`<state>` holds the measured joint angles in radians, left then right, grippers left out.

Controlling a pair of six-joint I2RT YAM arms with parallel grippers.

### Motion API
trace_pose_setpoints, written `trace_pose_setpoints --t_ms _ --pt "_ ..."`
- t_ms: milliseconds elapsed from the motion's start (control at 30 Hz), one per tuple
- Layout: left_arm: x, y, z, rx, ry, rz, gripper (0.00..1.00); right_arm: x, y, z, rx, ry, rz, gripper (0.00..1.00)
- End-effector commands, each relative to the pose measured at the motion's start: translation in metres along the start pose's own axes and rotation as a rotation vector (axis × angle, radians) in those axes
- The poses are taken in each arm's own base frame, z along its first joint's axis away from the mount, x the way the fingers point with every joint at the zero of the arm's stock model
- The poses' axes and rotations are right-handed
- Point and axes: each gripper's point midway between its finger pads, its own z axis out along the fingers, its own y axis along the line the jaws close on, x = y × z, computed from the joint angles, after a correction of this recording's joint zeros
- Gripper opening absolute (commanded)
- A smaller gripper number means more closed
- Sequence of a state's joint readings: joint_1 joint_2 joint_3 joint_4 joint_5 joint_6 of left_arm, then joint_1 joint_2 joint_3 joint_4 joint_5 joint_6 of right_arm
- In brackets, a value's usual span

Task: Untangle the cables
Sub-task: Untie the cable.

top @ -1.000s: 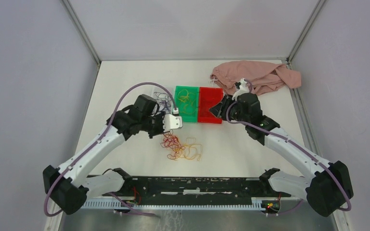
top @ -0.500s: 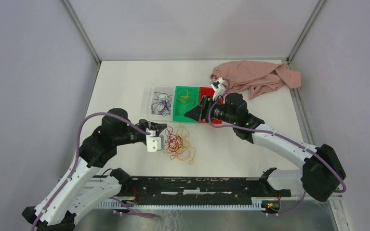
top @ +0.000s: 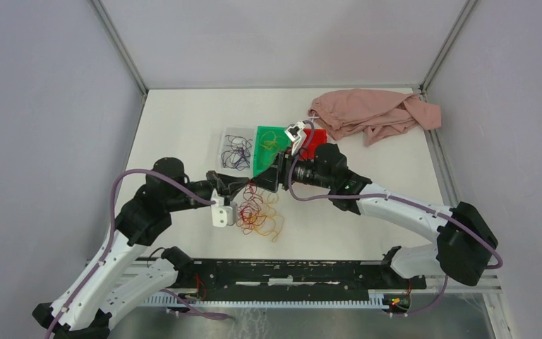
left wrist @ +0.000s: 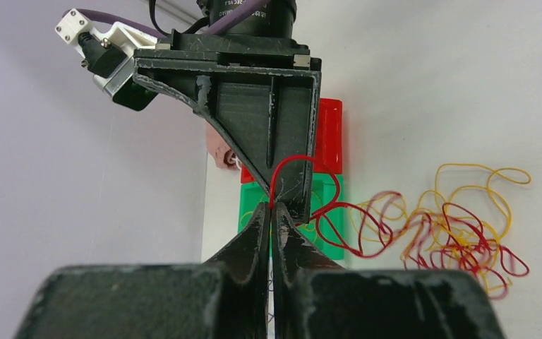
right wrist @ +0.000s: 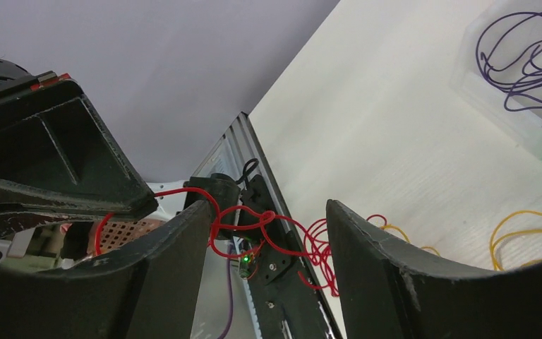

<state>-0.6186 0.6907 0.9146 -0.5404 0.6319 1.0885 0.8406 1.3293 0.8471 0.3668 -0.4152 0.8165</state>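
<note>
The cables lie as a tangle [top: 260, 212] of red and yellow-orange strands on the white table, in front of the trays. My left gripper [left wrist: 272, 207] is shut on a red strand [left wrist: 289, 161] that loops up from its tips and runs right into the tangle [left wrist: 459, 233]. My right gripper [right wrist: 269, 212] faces it tip to tip, open, with a knotted stretch of the red strand [right wrist: 254, 220] hanging between its fingers [right wrist: 388, 268], touching neither pad that I can see. From above, the left gripper [top: 241, 186] and right gripper [top: 261, 183] meet just above the tangle.
Behind the grippers stand a clear tray [top: 236, 150] holding dark purple strands, a green tray [top: 268, 150] with yellow ones and a red tray [top: 315, 145]. A pink cloth [top: 374, 113] lies at the back right. Grey walls enclose the table.
My right arm has swung left from the red tray to the left gripper and opened its jaws. The left arm rose, still shut on the red strand.
</note>
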Motion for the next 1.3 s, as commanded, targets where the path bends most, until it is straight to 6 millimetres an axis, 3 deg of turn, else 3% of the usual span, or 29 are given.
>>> trace_pose_setpoints --t_ms 0,267,567,800,900,1033,1267 --pt "-0.021 0.016 -0.003 -0.044 -0.071 0.097 0.03 -0.025 0.038 0.004 -0.141 -0.079 -0.031 0.68" --pt "-0.024 0.021 -0.003 -0.052 -0.082 0.127 0.03 -0.021 0.039 0.007 -0.149 -0.067 -0.013 0.68" --pt "-0.023 0.024 -0.002 -0.057 -0.074 0.141 0.03 -0.020 0.042 -0.012 -0.129 -0.087 -0.030 0.69" --pt "-0.030 0.035 0.001 -0.074 -0.097 0.137 0.03 -0.022 0.048 0.014 -0.137 -0.081 -0.011 0.69" --pt "-0.035 0.040 0.001 -0.077 -0.105 0.139 0.03 -0.021 0.039 0.030 -0.085 -0.090 -0.003 0.67" --pt "-0.053 0.060 -0.003 -0.123 -0.147 0.131 0.03 -0.016 0.013 0.046 0.014 -0.114 0.025 0.62" --pt "-0.103 0.124 -0.028 -0.274 -0.215 0.176 0.03 0.004 -0.013 0.066 0.066 -0.068 0.058 0.57"
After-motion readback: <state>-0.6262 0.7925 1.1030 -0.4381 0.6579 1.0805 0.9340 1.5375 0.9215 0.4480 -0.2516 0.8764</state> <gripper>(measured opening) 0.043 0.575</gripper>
